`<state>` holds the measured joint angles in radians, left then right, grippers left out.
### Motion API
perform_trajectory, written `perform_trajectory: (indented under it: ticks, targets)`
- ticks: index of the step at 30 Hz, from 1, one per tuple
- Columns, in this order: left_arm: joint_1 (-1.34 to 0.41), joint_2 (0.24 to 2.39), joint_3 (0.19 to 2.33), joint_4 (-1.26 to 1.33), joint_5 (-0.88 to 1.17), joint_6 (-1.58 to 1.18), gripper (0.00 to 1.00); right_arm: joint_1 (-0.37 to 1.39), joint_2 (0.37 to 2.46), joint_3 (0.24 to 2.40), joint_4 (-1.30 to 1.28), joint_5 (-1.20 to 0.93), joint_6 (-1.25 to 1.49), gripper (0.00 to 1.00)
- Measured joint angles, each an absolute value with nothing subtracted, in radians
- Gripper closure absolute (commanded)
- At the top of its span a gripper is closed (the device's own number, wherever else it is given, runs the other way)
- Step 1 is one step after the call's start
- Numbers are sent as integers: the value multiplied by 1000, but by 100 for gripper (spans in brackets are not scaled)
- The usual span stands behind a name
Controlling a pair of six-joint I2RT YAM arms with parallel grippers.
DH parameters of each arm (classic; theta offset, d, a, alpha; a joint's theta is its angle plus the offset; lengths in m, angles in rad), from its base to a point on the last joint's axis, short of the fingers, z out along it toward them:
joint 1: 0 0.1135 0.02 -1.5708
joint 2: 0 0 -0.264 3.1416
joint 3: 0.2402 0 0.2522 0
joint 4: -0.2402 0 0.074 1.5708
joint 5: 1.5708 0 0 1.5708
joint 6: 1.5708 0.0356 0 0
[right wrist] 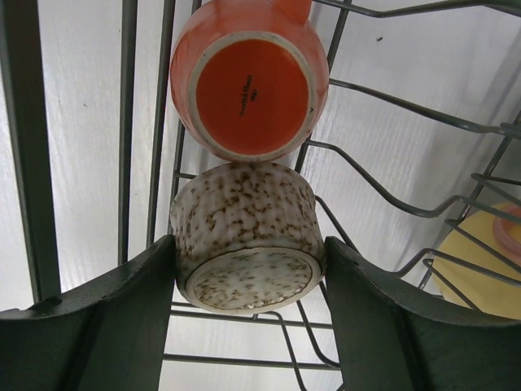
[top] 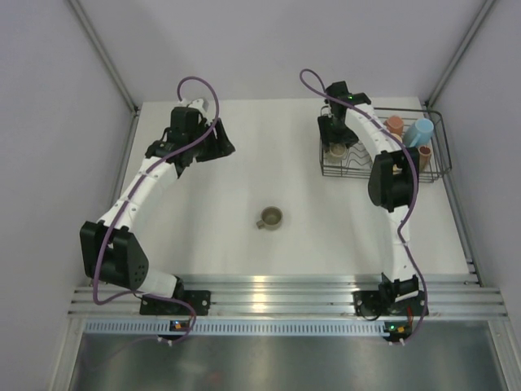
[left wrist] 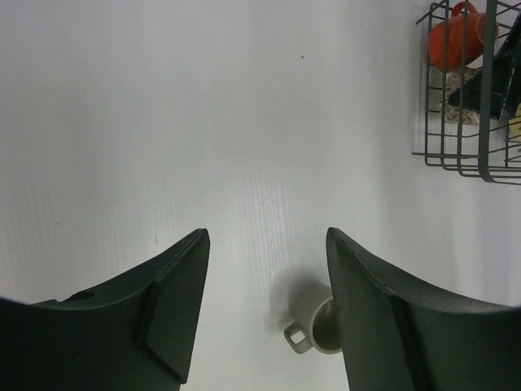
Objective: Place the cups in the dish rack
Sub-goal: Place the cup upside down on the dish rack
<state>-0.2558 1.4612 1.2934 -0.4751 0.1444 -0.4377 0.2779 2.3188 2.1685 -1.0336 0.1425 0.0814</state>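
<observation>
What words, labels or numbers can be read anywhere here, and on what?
On the underside of the orange cup: a small dark two-line stamp, too blurred to read.
On the speckled cup and the dish rack: no writing visible.
Nothing else is legible in any view.

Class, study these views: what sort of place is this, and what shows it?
Probably a robot lab work cell, not a kitchen: two arms bolted to a metal rail, a white table walled by plain panels, a wire dish rack.
</observation>
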Motion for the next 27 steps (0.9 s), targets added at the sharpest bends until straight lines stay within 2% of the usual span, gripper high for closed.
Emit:
perform_trajectory:
  ticks: [9, 11, 12, 13, 16, 19, 22, 27]
  targets:
    - [-256, 1461, 1293, -480, 144, -435, 35, 278, 2323, 2170, -1034, 150, 79, 100]
    - [-256, 1461, 1294, -481, 144, -435, 35, 278, 2323, 2170, -1034, 152, 79, 97]
    - [-256, 1461, 1294, -481, 144, -435, 35, 278, 2323, 2170, -1034, 153, 79, 94]
    - [-256, 1461, 1294, -482, 144, -435, 35, 278, 2325, 2173, -1036, 154, 79, 83]
    - [-256, 1461, 1294, -485, 143, -434, 34, 278, 2330, 2180, -1039, 156, 82, 61]
    - [-256, 1461, 1294, -491, 141, -434, 32, 278, 2331, 2181, -1040, 157, 83, 50]
    - [-256, 1461, 1294, -492, 141, -434, 31, 278, 2331, 2181, -1040, 159, 83, 43]
    - [-256, 1461, 1293, -493, 141, -433, 29, 278, 2331, 2181, -1039, 160, 88, 37]
